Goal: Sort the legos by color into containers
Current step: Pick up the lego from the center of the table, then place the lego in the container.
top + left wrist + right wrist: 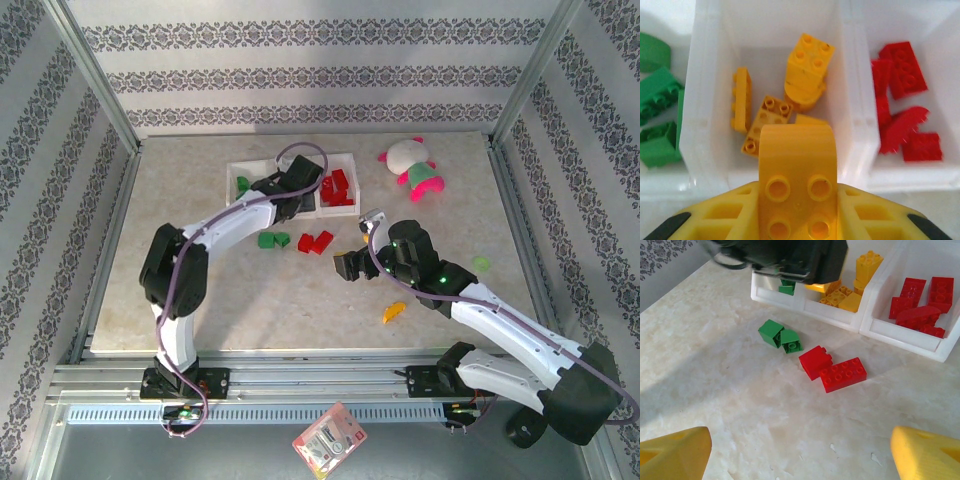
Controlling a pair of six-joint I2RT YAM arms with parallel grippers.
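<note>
Left gripper [797, 212] clenched on a yellow arched brick [796, 155], hanging over the near wall of the tray [860, 125] at its middle bin, where other yellows [807, 65] lie. Risk: release here and it clips that wall and tumbles out at 6 o'clock, or bounces off the pile into the reds [902, 70] at 3 o'clock. Right gripper [800, 455] spread wide, empty, above loose red bricks [832, 369] on the table [740, 415]

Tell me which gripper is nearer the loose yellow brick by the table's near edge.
Right. The right gripper hangs just beyond the loose yellow brick; the left gripper is far off, over the tray.
</note>
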